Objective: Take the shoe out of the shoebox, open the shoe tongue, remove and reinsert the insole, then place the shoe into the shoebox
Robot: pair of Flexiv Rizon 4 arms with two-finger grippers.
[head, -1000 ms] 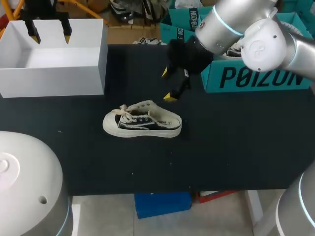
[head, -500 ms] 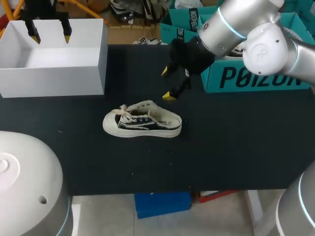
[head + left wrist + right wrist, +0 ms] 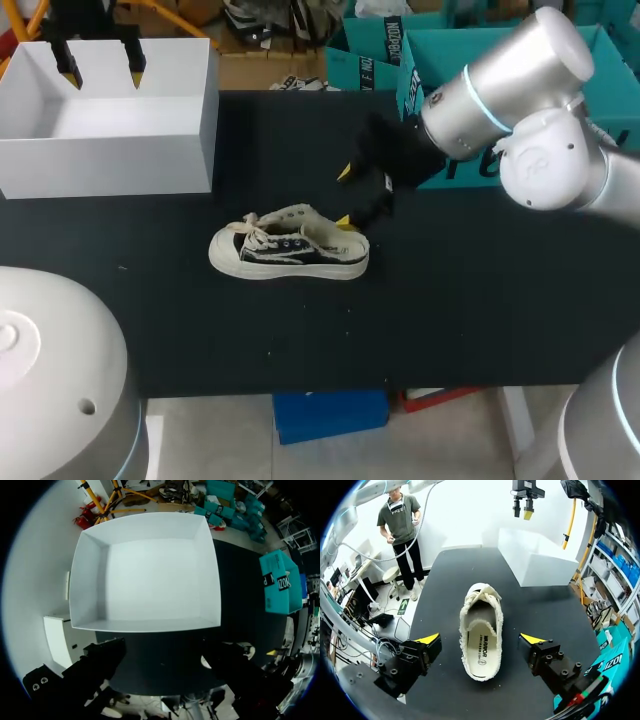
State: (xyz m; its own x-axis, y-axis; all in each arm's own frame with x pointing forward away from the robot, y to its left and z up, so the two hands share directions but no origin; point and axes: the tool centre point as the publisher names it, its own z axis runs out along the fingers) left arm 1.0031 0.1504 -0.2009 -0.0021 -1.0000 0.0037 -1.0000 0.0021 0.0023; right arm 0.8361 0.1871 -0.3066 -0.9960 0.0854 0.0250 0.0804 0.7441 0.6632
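Observation:
A cream and black low sneaker lies on its sole mid-table, toe to the left. My right gripper hangs open just behind its heel. In the right wrist view the shoe points away from that gripper, its insole showing, and the yellow fingertips stand wide on either side of the heel without touching it. The white shoebox sits empty at the back left. My left gripper hovers open over it, and the left wrist view looks down into the box.
Teal shoeboxes stand at the back right, partly behind my right arm. Black tabletop stretches in front of and to the right of the shoe. The white box and my left gripper show beyond the shoe's toe in the right wrist view.
My right arm has swung down and toward the front, bringing its open gripper close to the shoe's heel. The left arm and the shoe have not moved.

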